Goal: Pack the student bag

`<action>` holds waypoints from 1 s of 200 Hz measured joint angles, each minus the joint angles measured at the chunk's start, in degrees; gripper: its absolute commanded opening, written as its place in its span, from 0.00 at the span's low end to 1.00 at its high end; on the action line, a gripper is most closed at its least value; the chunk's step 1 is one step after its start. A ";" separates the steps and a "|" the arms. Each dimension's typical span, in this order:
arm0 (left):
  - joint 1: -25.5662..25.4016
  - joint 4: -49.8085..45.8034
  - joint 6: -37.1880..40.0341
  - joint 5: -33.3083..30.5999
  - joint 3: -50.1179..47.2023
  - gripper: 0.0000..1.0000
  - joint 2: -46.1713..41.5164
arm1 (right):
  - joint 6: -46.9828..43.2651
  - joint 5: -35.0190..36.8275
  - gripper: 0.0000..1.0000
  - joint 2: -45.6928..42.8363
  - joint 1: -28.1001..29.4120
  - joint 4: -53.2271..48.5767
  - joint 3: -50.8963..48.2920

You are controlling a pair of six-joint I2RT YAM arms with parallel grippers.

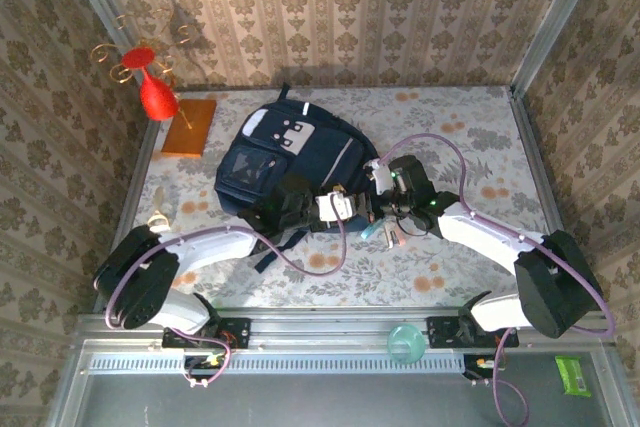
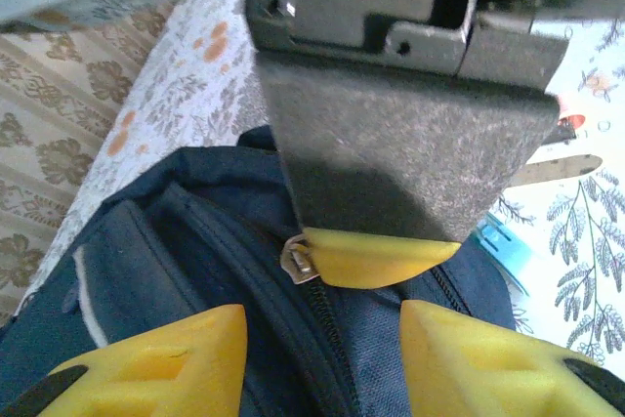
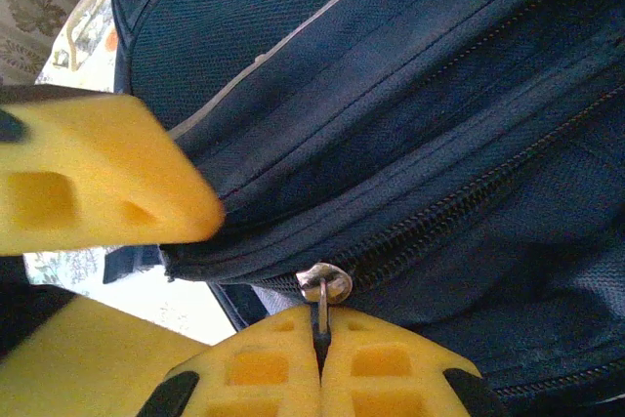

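A bench (image 1: 470, 137) covered in a floral cloth is enclosed by patterned wallpaper walls, and the student bag (image 1: 290, 162) is laid flat on it, directly beneath and ahead of both grippers. The right gripper (image 3: 320, 373) is seen closed on the metal zip pull (image 3: 327, 285), its yellow pads pinched together on the thin tab just below the slider, with the zip teeth running away from it along the bag's edge. The left gripper (image 2: 322, 363) is held open, its two fingers (image 2: 166, 363) spread either side of the zip line and facing the right gripper's tip at close range; nothing is clamped between them. Several failures are judged possible from here. The tab is small and smooth, so it could be lost from the pads if it is pulled at an angle to the teeth. Since the bag is not pinned by the open gripper, the whole bag could be dragged across the cloth instead of the slider being run along its teeth. Loose fabric beside the slider could be caught in it. With the two grippers so near each other, a collision could be caused by a small sideways move of either.
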 measured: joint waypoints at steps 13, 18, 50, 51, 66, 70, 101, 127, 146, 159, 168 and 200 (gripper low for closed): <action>0.02 -0.72 0.11 -0.37 0.26 0.41 0.81 | 0.22 0.00 0.00 -0.07 0.00 0.07 0.00; 0.09 -0.85 0.20 -0.52 0.31 0.41 1.09 | 0.31 0.00 0.00 -0.09 0.00 0.17 0.00; 0.76 -0.87 0.24 -0.98 0.33 0.32 2.19 | 0.70 -0.02 0.00 -0.17 0.04 0.35 0.00; 0.81 -0.85 0.24 -0.98 0.33 0.32 2.19 | 0.74 -0.02 0.00 -0.17 0.04 0.37 0.00; 1.14 -0.57 0.31 -1.05 0.33 0.26 2.21 | 1.01 -0.02 0.00 -0.24 0.17 0.44 0.00; 1.22 -0.42 0.11 -1.05 0.33 0.24 2.21 | 1.16 -0.02 0.00 -0.28 0.17 0.44 0.00; 1.57 0.39 -0.55 -1.05 0.13 0.01 2.19 | 1.49 0.02 0.00 -0.81 0.22 0.81 0.00; 2.03 1.62 -1.38 -0.61 -0.94 0.00 1.14 | 1.53 0.81 0.00 -1.70 0.46 0.79 -0.28; 2.82 1.95 -1.70 0.37 -2.21 0.00 -0.81 | 1.31 2.25 0.00 -2.23 1.11 0.76 -0.33; 3.63 1.90 -1.77 1.36 -3.28 0.00 -2.51 | 1.01 3.72 0.00 -2.40 1.53 0.55 -0.28; 4.33 1.90 -1.86 2.21 -4.20 0.00 -3.67 | 0.55 5.09 0.00 -2.40 1.77 -0.15 0.11; 7.32 1.97 -2.89 5.66 -6.71 0.00 -7.39 | -0.46 11.13 0.00 -2.19 2.16 -3.43 2.84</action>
